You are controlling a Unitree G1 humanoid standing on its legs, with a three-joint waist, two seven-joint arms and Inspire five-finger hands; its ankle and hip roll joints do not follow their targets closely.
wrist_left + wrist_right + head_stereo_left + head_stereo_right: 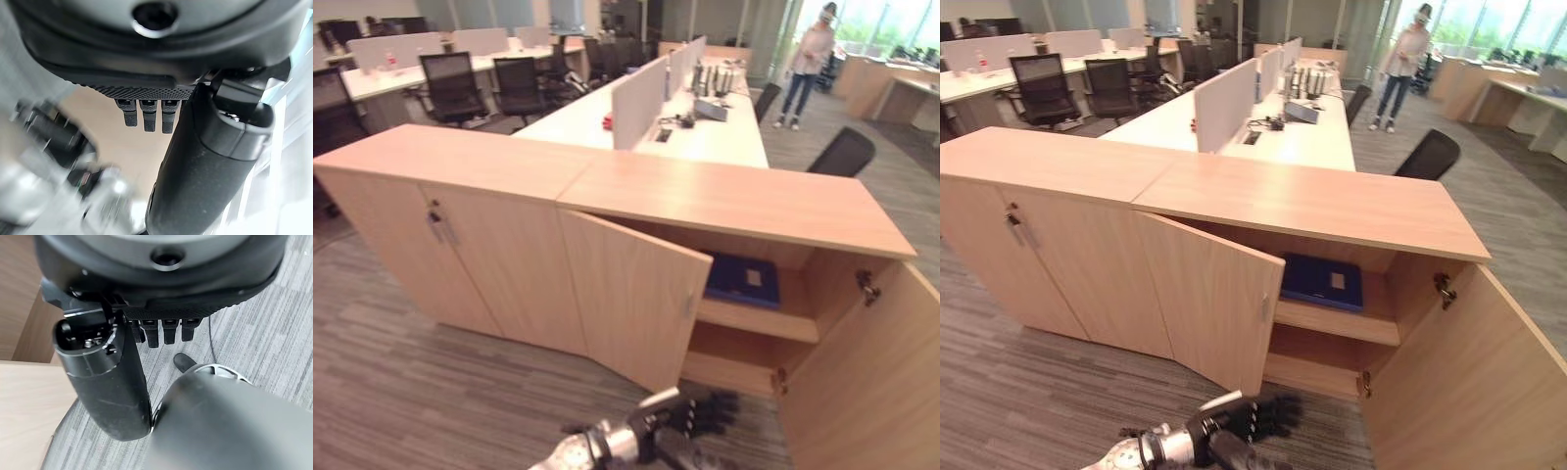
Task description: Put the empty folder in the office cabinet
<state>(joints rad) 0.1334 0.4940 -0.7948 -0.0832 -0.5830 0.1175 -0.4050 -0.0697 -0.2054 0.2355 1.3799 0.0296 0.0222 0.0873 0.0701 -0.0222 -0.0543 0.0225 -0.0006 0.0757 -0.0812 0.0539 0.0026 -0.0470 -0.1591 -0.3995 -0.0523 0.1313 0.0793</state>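
The blue folder lies flat on the upper shelf inside the light wood office cabinet, whose two right doors stand open. My left hand reaches in low over the carpet in front of the open left door, well below and short of the folder, with its fingers relaxed and nothing in them. In the right wrist view my right hand hangs over grey carpet beside a wood panel, fingers loose and holding nothing.
The right cabinet door swings far out toward me at the right. A closed double-door cabinet adjoins on the left. Behind stand desks with dividers and office chairs. A person stands far back.
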